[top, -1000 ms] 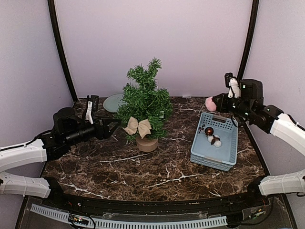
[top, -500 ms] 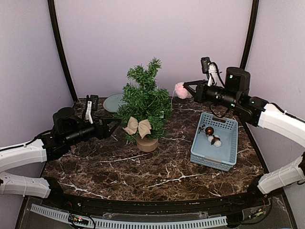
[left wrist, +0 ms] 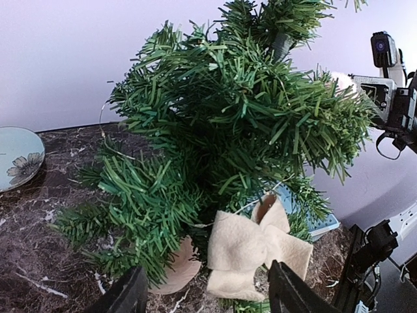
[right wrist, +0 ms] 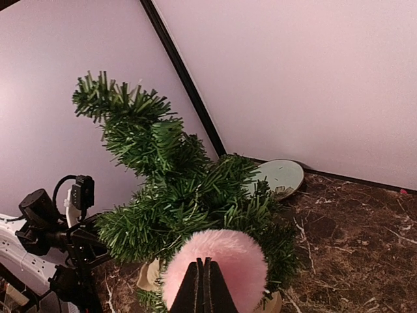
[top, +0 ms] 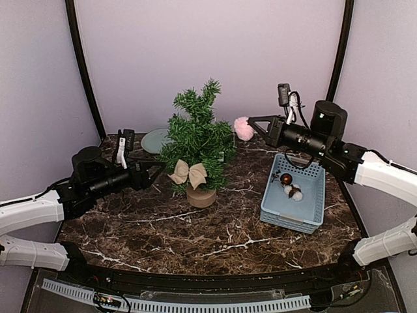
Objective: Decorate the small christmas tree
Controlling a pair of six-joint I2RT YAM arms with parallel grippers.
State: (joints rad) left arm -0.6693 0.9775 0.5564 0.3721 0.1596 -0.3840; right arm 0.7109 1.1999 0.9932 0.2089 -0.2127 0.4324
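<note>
**Right jaws clamp pink pom-pom [top: 244,128] beside small christmas tree [top: 197,137]**

Right jaws fully closed, pinching the pom-pom's fluff at their tip, held up in the air. Tree is straight ahead of them, its upper branches just past the pom-pom (touching or not, cannot tell). Tree stands upright on its stump base [top: 201,195] on the bench [top: 150,228], beige bow [top: 188,173] low on its front. Left jaws parted roughly midway, nothing between them. Their fingertips [left wrist: 127,297] frame the bow and lower branches in the wrist view, tree just ahead, contact unclear. Pale plate [top: 154,139] with flower print lies on the bench ahead and to the left of the left jaws. Blue basket [top: 268,192] sits below the right jaws, back toward that arm, holding a brown ball [top: 285,178] and white ornaments [top: 295,193]
</note>
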